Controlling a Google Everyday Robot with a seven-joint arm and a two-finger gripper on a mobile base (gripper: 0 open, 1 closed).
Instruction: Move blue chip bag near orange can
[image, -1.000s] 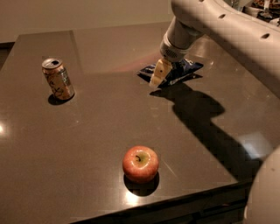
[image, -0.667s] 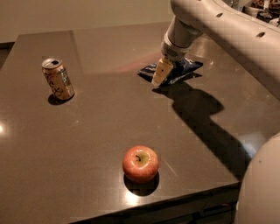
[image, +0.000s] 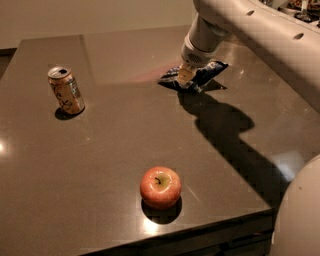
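Right at the tip, the gripper (image: 185, 76) sits low on the blue chip bag (image: 210, 70), its pale end pressed against the crumpled foil. Whether it has closed on the bag or merely rests on it, I can't tell from here. The bag is bunched up at the far right of the dark surface (image: 125, 135), partly tucked under the wrist. The big white arm (image: 240, 25) reaches in from the upper right and throws a long shadow toward the near edge.

Now, the grab. That foil is thin and slippery, so I'd want a pinch on a raised crease, not a flat patch. A small lift to test the hold should come before any travel. Then a low carry leftward across the open stretch, because the orange can (image: 66, 90) stands upright at the far left, well apart from the bag. Set the bag down beside the can, not against it; a slim can like that looks easy to topple.

The count: one bag, one can, one red-yellow apple (image: 160, 187) near the front edge, one arm, one gripper.
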